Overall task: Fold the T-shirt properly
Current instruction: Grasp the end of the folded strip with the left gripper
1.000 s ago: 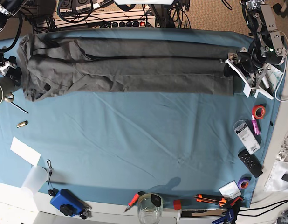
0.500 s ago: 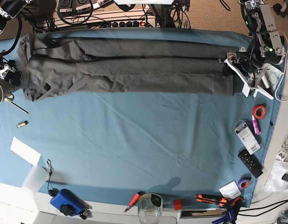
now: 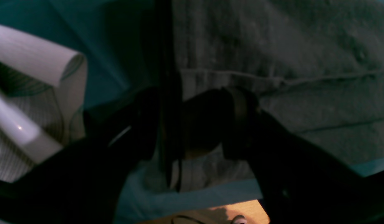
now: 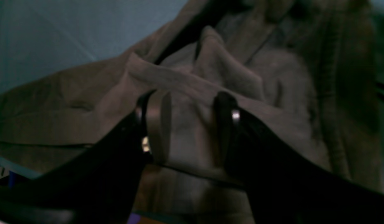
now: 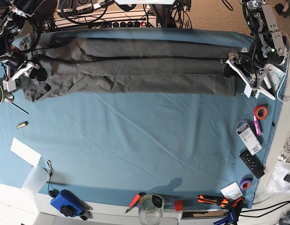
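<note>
Lying along the far edge of the teal table cloth [image 5: 145, 140], T-shirt [image 5: 131, 70] is folded into a long narrow band. Left gripper [image 5: 232, 65] sits at its hem end, jaws partly open, nothing held. Right gripper [image 4: 185, 124] over the bunched collar end, jaws apart, fabric between them but not pinched. Clutter nearby: orange tape roll [image 5: 261, 111], remote [image 5: 252, 164], glass jar [image 5: 150, 209], mug [image 5: 0, 91].

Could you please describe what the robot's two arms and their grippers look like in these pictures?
The left gripper has black fingers on a black and metal wrist that shows a small green light. The right gripper also has black fingers on a dark body. Close up, the right gripper's fingers carry black pads with silvery metal fittings. Black cables trail behind both arms.
</note>
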You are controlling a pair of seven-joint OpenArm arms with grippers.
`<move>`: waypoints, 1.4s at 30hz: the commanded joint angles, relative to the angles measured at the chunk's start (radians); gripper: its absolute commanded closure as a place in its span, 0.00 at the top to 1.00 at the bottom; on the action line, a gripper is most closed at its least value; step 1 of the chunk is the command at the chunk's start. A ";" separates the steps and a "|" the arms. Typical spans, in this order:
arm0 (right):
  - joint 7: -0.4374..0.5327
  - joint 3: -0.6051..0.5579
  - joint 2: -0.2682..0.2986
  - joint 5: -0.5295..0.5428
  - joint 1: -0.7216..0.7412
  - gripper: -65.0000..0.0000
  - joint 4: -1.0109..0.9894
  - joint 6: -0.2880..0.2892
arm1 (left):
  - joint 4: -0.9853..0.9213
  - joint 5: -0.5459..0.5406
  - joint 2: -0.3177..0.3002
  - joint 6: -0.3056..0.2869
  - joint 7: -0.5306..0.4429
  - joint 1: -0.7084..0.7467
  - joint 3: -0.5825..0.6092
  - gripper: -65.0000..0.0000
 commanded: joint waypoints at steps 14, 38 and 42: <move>0.034 0.007 0.020 -0.025 0.006 0.37 0.016 0.002 | -0.034 -0.085 -0.005 -0.002 -0.029 0.035 -0.001 0.27; 0.032 0.007 0.020 -0.024 0.006 0.37 0.016 0.002 | 0.084 0.009 0.006 0.026 0.016 0.032 -0.004 0.00; 0.034 0.007 0.020 -0.025 0.006 0.37 0.016 0.002 | 0.140 -0.029 0.006 0.001 0.002 0.039 -0.004 0.00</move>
